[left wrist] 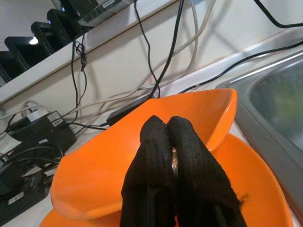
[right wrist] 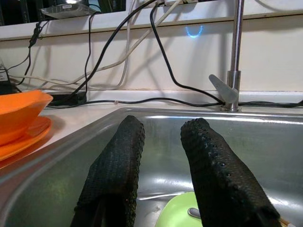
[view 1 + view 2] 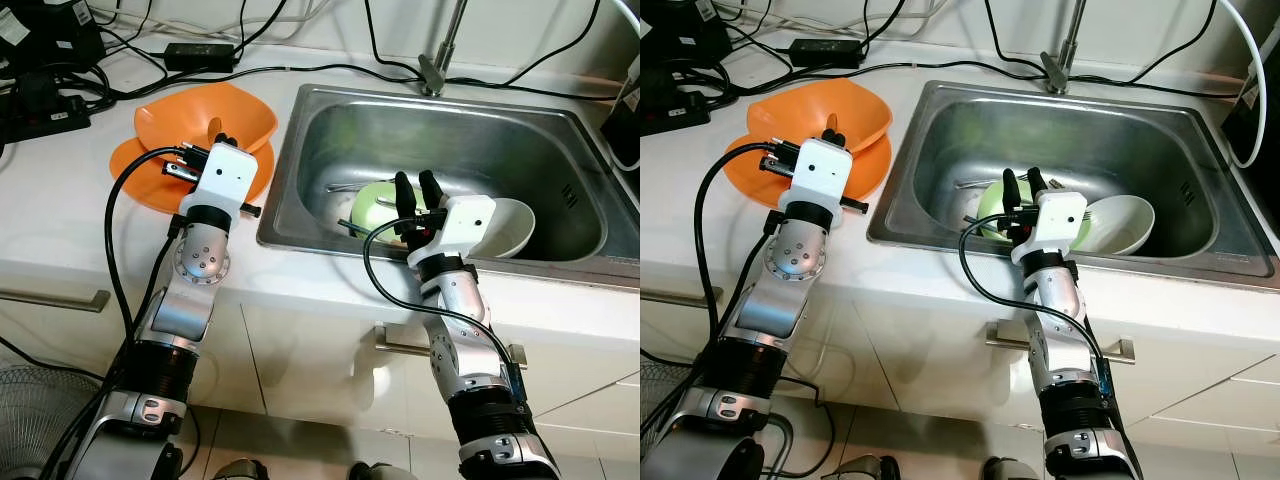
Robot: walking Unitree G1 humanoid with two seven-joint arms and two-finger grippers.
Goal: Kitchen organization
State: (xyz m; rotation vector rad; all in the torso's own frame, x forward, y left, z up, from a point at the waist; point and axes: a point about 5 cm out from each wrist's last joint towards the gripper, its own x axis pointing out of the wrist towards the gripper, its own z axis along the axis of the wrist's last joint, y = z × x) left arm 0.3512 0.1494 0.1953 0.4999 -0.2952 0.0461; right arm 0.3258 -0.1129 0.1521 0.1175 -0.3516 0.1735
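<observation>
While an orange bowl point(image 3: 205, 123) is already stacked on an orange plate point(image 3: 140, 180) on the white counter point(image 3: 60, 220), a green bowl point(image 3: 378, 205) and a white bowl point(image 3: 505, 228) are left in the steel sink point(image 3: 330, 115), so the tidying is judged only partly done; the left gripper point(image 1: 170, 146) is held over the orange bowl with its fingers pressed together on something thin and metallic, whose identity cannot be told; the right gripper point(image 2: 161, 156) is poised above the green bowl with its fingers narrowly parted and nothing between them; open room is offered by the sink's back half, though the near rim, the faucet point(image 3: 440, 50) and the black cables point(image 3: 330, 68) along the wall are to be avoided.
</observation>
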